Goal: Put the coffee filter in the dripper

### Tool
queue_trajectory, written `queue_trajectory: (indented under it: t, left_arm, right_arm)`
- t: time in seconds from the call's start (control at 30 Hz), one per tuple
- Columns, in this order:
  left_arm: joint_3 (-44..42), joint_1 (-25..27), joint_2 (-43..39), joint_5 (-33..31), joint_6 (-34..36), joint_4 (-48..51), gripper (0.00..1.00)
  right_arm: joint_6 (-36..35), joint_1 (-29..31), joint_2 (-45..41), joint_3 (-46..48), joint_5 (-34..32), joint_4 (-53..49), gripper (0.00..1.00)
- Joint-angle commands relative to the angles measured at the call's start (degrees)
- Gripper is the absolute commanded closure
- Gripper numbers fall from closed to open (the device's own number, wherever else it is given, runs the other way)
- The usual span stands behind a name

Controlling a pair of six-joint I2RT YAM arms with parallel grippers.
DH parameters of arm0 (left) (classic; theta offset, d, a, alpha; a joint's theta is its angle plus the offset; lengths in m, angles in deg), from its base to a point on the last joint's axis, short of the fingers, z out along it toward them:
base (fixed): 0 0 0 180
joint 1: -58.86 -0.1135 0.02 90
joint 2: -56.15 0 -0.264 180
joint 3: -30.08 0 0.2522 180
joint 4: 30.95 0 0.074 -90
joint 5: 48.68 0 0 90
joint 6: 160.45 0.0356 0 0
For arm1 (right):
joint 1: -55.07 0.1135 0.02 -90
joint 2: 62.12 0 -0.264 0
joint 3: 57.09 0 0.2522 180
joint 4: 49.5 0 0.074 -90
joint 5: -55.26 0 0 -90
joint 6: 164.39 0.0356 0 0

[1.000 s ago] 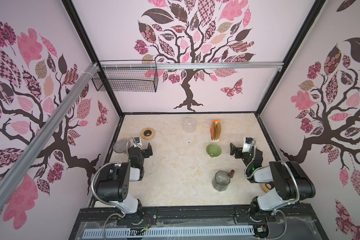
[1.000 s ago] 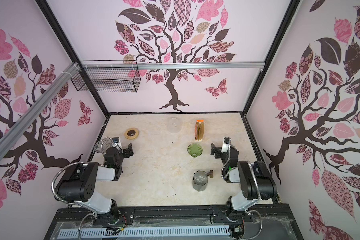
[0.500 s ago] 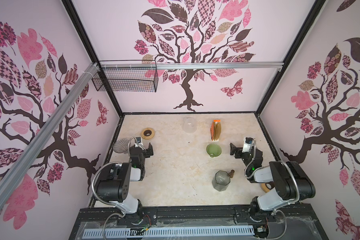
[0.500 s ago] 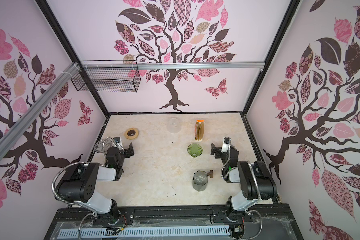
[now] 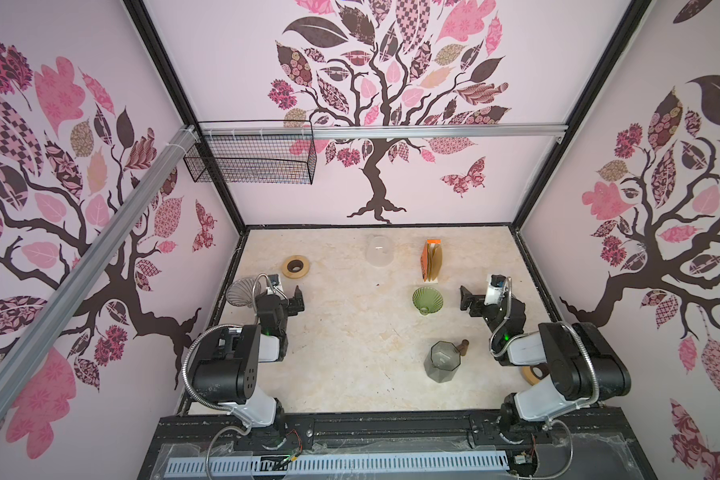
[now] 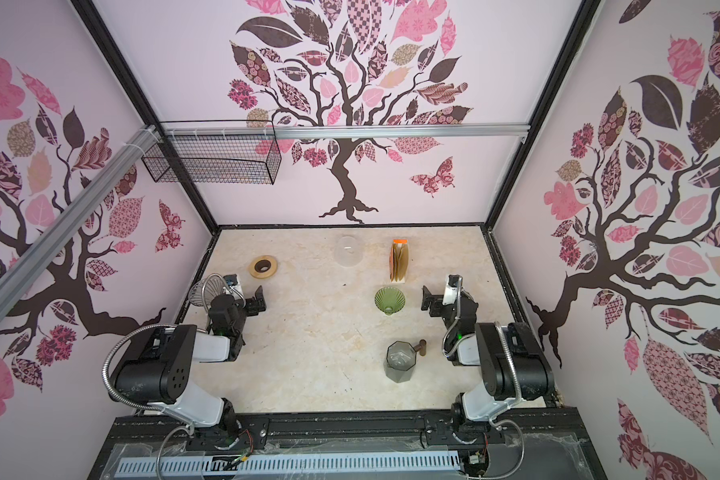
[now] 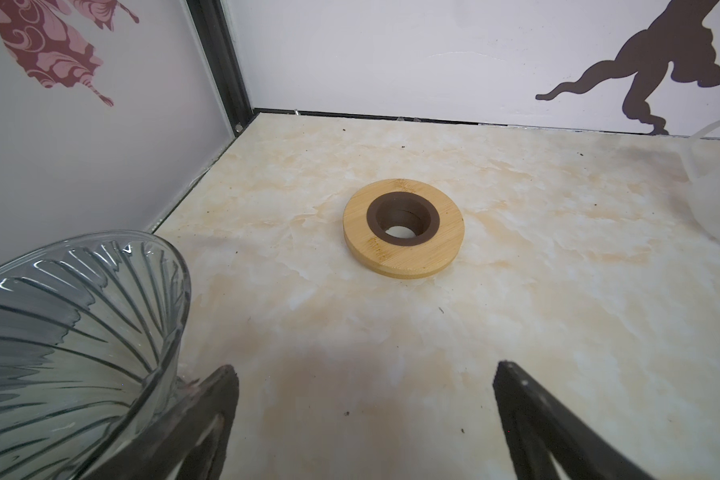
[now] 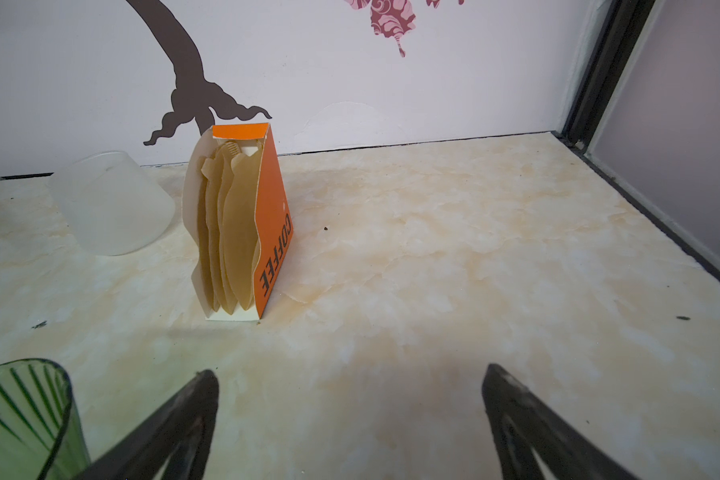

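Several tan paper coffee filters (image 8: 233,232) stand upright in an orange box (image 5: 432,259) (image 6: 399,261) near the back wall. A green ribbed glass dripper (image 5: 427,300) (image 6: 390,300) (image 8: 21,419) sits on the table in front of the box. My right gripper (image 5: 465,297) (image 6: 428,299) (image 8: 348,374) is open and empty, just right of the green dripper and facing the box. A clear grey ribbed dripper (image 5: 240,291) (image 6: 204,291) (image 7: 71,332) sits by the left wall. My left gripper (image 5: 297,298) (image 6: 259,300) (image 7: 362,370) is open and empty beside it.
A wooden ring with a dark centre (image 5: 296,266) (image 7: 404,226) lies at the back left. A frosted cup (image 5: 379,250) (image 8: 113,203) stands left of the box. A grey glass carafe (image 5: 443,360) stands at the front right. A wire basket (image 5: 250,160) hangs above.
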Motion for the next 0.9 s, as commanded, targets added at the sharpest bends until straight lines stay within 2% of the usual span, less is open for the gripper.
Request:
queue_trajectory:
  t: [0.0, 0.17, 0.33, 0.5, 0.57, 0.63, 0.7, 0.77, 0.87]
  left_arm:
    - [1.51, -0.29, -0.11, 1.34, -0.45, -0.37, 0.02]
    - [1.45, -1.15, -1.47, 3.07, -0.66, 1.87, 0.02]
    - [2.39, -1.15, -2.54, 1.8, -1.26, 4.13, 0.02]
    - [3.83, -1.0, -7.01, -1.48, -2.53, 9.67, 0.02]
    - [5.31, -0.91, -9.37, -5.65, -4.95, 15.64, 0.02]
    - [8.56, -0.36, -11.75, -9.59, -5.56, 25.58, 0.02]
    - [12.4, 2.01, -13.55, -17.84, -6.36, 35.42, 0.02]
    - [12.22, 3.45, -15.3, -19.84, -7.34, 35.02, 0.02]
    - [12.45, 3.56, -18.8, -21.53, -14.85, 36.44, 0.02]
  right_arm:
    - [-1.04, 0.3, 0.16, -0.83, 0.25, 0.42, 0.0]
    - [-1.01, 0.35, 0.17, -0.93, 0.14, 0.4, 0.0]
    - [-0.07, 0.32, -1.26, -0.64, -1.74, 0.86, 0.0]
    - [-0.71, 0.43, -10.29, -7.28, -0.38, -17.7, 0.0]
    - [2.55, 0.39, -13.9, -8.64, -4.07, -19.35, 0.0]
    - [8.72, 0.41, -17.32, -10.6, -10.84, -22.48, 0.0]
    - [15.54, 0.4, -19.87, -15.47, -17.45, -30.8, 0.0]
    - [20.99, 0.4, -21.16, -22.17, -20.62, -41.26, 0.0]
    - [28.36, 0.39, -21.6, -31.81, -22.94, -57.34, 0.0]
